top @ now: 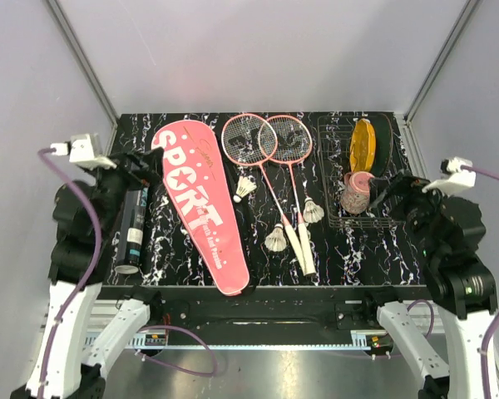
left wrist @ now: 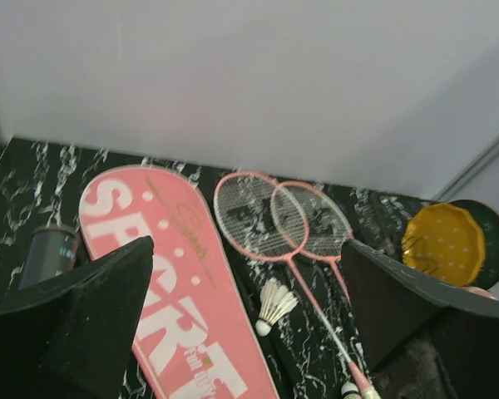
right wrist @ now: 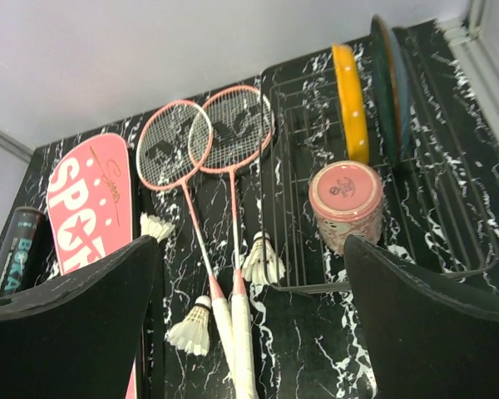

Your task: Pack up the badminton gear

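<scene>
Your left fingers (left wrist: 75, 316) are spread wide, the pink cover (left wrist: 175, 283) lying ahead between them; your right fingers (right wrist: 66, 324) are spread too, both rackets (right wrist: 224, 137) ahead of them.

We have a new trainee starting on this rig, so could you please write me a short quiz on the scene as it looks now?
1. True or false: the heads of the two pink-framed, white-handled rackets overlap.
2. How many white feather shuttlecocks are in view? A) two B) three C) five
3. Seen from above, on which side of the long pink cover lettered "SPORT" does the black cylindrical tube lie?
Key: 1 true; 2 B; 3 its left side.
</scene>
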Robot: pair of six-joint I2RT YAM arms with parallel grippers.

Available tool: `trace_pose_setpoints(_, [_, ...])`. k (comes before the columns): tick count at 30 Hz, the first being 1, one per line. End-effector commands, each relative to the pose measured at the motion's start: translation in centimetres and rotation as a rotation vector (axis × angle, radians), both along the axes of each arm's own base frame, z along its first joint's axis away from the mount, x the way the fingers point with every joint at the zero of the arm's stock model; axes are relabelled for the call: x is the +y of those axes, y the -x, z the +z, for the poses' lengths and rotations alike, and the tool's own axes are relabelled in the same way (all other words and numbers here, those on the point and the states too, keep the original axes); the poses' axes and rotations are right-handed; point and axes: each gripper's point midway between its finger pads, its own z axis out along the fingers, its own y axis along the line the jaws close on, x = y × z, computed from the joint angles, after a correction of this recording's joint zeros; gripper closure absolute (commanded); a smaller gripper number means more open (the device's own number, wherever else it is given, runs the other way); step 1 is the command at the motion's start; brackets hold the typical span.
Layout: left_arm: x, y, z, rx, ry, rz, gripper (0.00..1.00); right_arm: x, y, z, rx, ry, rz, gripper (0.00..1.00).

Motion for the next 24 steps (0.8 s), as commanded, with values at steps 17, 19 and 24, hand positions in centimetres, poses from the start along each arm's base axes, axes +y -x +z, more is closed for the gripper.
trace_pose_setpoints(17, [17.2,-13.3,-21.2,0.868,-0.046,0.562,0.01,13.7,-5.0,-4.4,0.218,-0.185,0.746,0.0])
trace_pose_setpoints(19, [18.0,-14.3,-23.5,0.937,-0.107,0.558,0.01,14.4,-4.3,-4.2,0.209,-0.193,0.8,0.0])
trace_pose_setpoints(24, [18.0,-15.6,-28.3,1.088,-0.224,0.433,0.01,15.0,-3.3,-4.0,0.185,-0.175,0.844,0.0])
